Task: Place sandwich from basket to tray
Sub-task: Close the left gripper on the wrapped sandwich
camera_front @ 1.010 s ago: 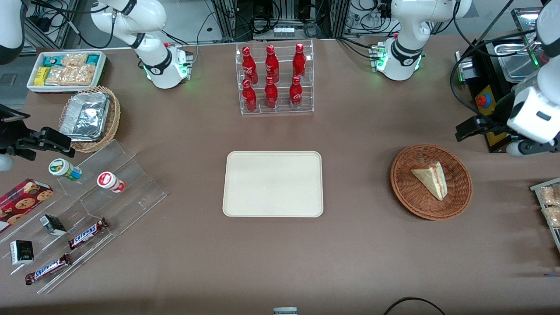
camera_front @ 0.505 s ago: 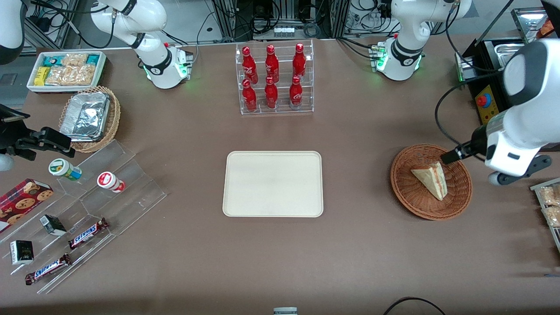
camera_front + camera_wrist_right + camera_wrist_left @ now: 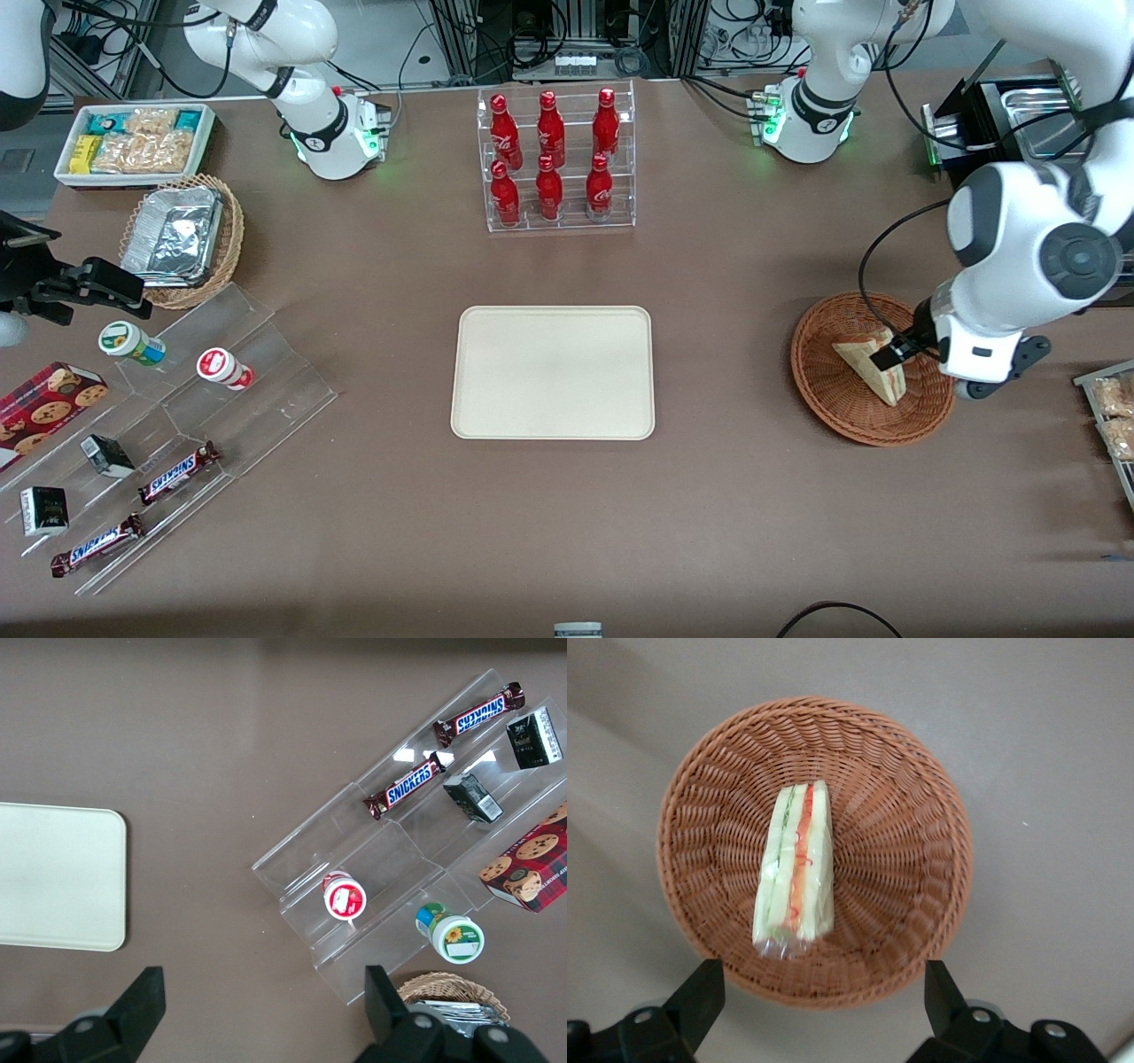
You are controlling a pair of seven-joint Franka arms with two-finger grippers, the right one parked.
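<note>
Right now I have the gripper [image 3: 819, 1005] hanging above the basket [image 3: 921, 806], jaws spread wide and empty. Below them the sandwich [image 3: 796, 870] lies in the basket's hollow, a pale, soft wedge with red and green filling at its cut edge. Its long axis runs across the line between my jaws, so closing should pinch its narrow sides. Woven wicker, ribbed and shallow. The smooth cream tray [image 3: 553, 372] sits well apart on the worktop, toward the parked arm
</note>
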